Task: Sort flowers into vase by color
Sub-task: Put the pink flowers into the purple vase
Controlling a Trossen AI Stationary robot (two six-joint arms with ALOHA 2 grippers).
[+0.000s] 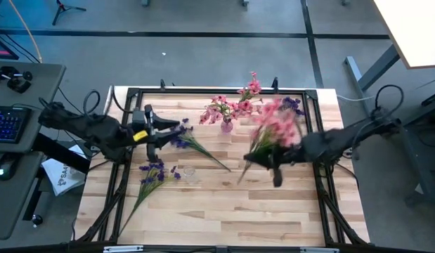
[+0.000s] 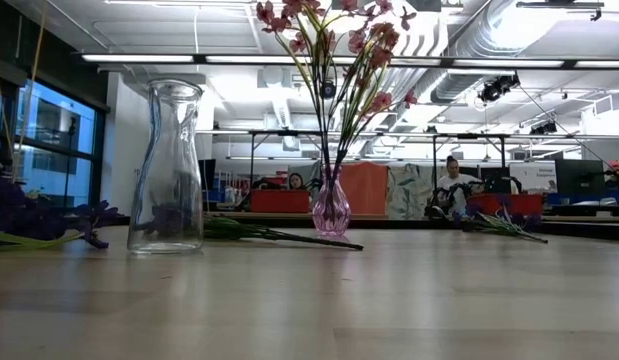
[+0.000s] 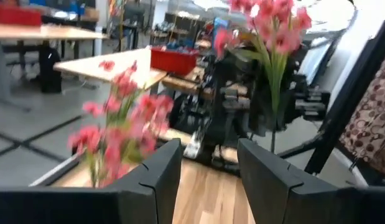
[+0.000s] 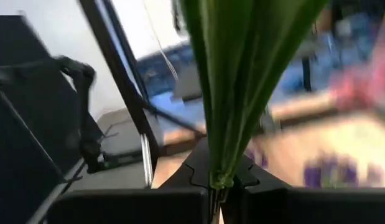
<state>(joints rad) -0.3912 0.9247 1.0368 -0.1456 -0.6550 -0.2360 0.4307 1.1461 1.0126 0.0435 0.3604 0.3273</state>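
The left claw (image 1: 180, 126) stands parted at mid-left, while the right claw (image 1: 263, 156) is clamped tight at mid-right.

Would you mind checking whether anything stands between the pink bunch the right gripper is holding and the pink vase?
Nothing visible does. The right gripper is shut on the pink bunch, lifted above the table. The pink vase, already holding pink sprays, stands to its left with only bare wood between. The clear vase sits nearer, off that line.

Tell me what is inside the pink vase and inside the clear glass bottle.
The pink vase holds pink flowers, stems running down into it. The clear bottle holds no stems; purple flowers lie beside it.
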